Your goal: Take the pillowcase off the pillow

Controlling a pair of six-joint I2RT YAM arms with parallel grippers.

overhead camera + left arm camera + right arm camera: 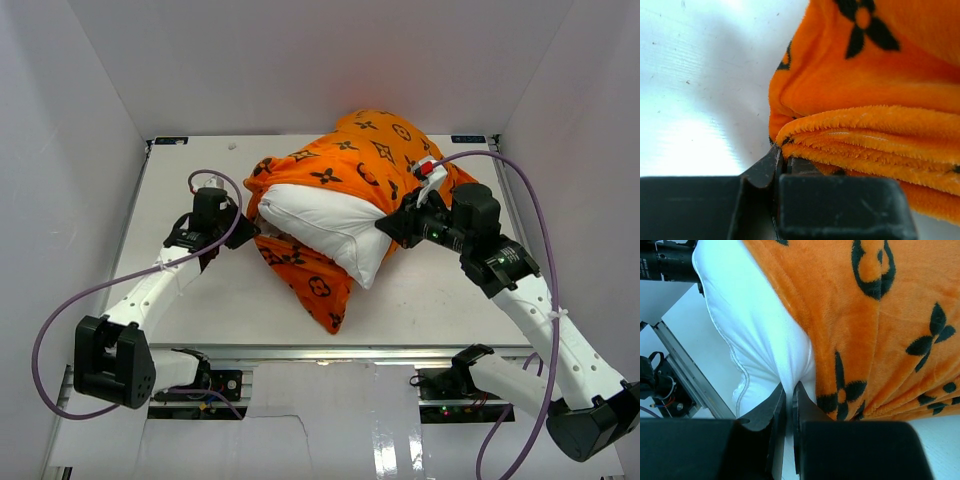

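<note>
Mid-strip: pillow (pixel 325 225) approx half out, pillowcase (pixel 370 150) bunched over its far end on surface (pixel 430 300). R claw (pixel 790 386) closed on pillow fabric. L claw (pixel 776 151) seems pinched on pillowcase hem, tips partly hidden. Next: pull the two apart w/o slipping.

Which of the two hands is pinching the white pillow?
The right hand, closed on the white pillow at its edge; the left hand pinches the orange cover at its hem.

Plain white walls (pixel 300 60) box in a pale, brightly lit surface (pixel 440 290), apparently edged with metal rail.
</note>
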